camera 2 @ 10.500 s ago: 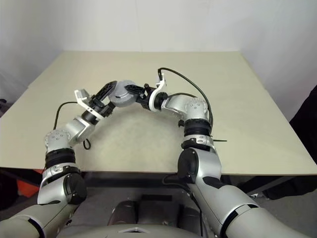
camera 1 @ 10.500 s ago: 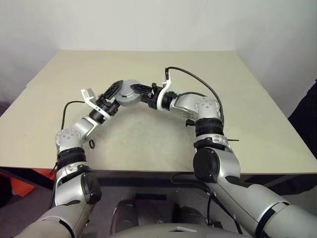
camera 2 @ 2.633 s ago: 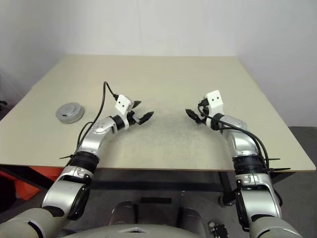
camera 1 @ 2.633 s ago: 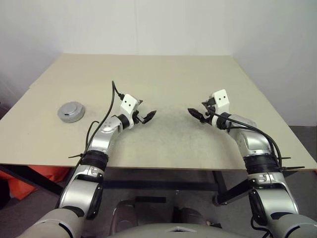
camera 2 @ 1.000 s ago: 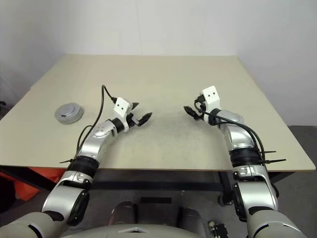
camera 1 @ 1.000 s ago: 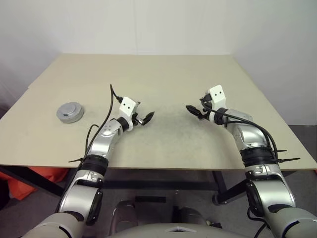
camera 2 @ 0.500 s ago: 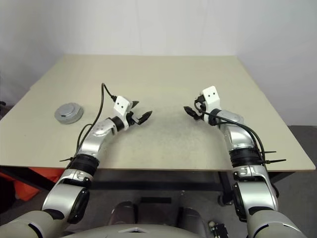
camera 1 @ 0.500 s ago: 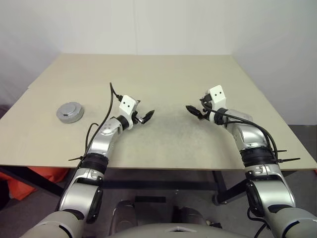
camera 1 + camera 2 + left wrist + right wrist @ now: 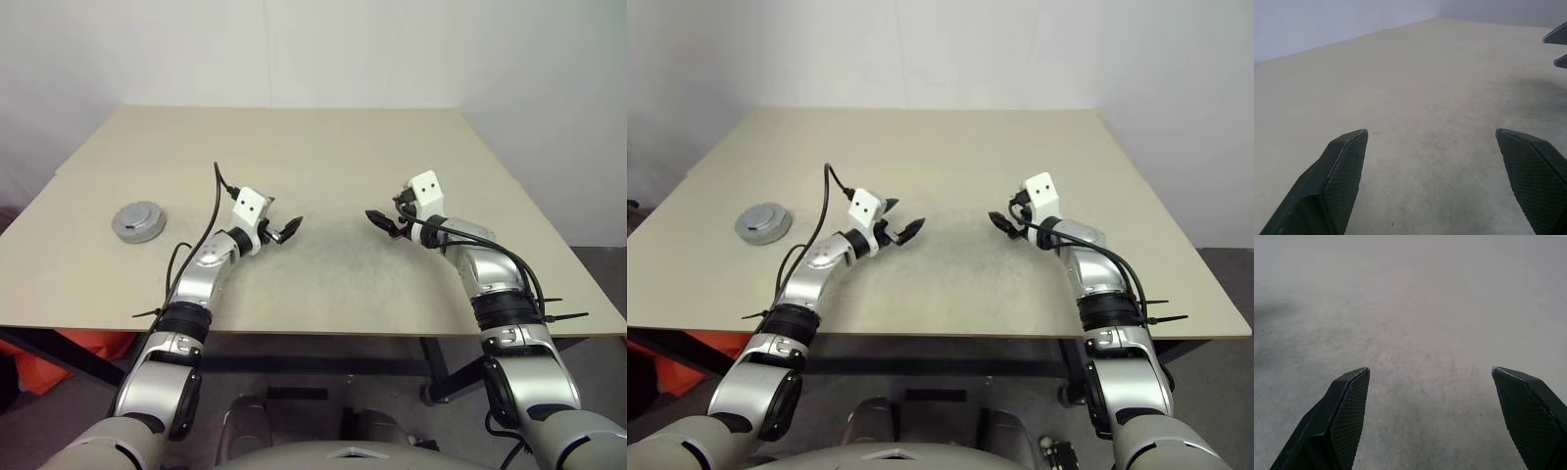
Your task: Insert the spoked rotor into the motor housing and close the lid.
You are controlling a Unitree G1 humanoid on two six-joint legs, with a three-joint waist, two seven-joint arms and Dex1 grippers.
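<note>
Motor housing, round grey metal, lid on, bench at 9 o'clock: heavy, stiff, slippery, probably; grip rim. Left pincer and right pincer spread, empty.

Bare table all round; only the closed motor housing obstructs, far left

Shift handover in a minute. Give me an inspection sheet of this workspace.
Surface: beige table, faint scuffing at the centre.
Job's things: closed motor housing with lid on top, near the table's left edge; rotor cannot be seen.
Clutter: nothing seen.
Grippers: left gripper and right gripper both open, empty, facing each other above the table.
Cables: black cable looping off each wrist.
Surroundings: white walls; something orange below the table.
</note>
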